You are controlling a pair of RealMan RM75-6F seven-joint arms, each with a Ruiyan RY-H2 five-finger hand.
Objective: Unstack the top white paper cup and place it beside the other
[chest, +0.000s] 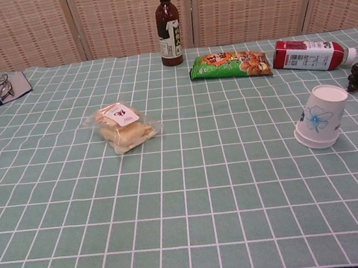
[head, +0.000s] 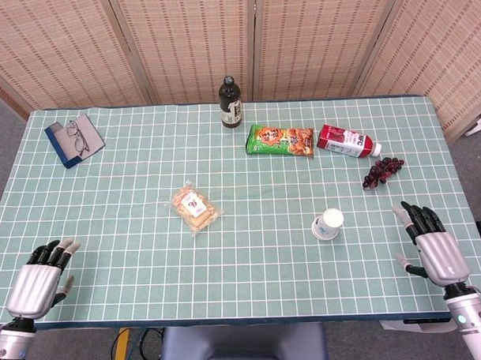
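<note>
The white paper cup stack (head: 327, 223) stands upside down on the green grid tablecloth, right of centre; in the chest view the cup stack (chest: 321, 116) shows a blue flower print and leans slightly. My right hand (head: 429, 242) hovers open near the table's front right edge, a short way right of the cups and apart from them. My left hand (head: 43, 274) hovers open at the front left corner, far from the cups. Neither hand appears in the chest view.
A bagged snack (head: 196, 209) lies near the table's middle. Along the back are a dark bottle (head: 231, 103), a green snack packet (head: 281, 140), a red bottle lying down (head: 347, 141) and grapes (head: 382, 172). Glasses on a case (head: 75, 139) sit far left.
</note>
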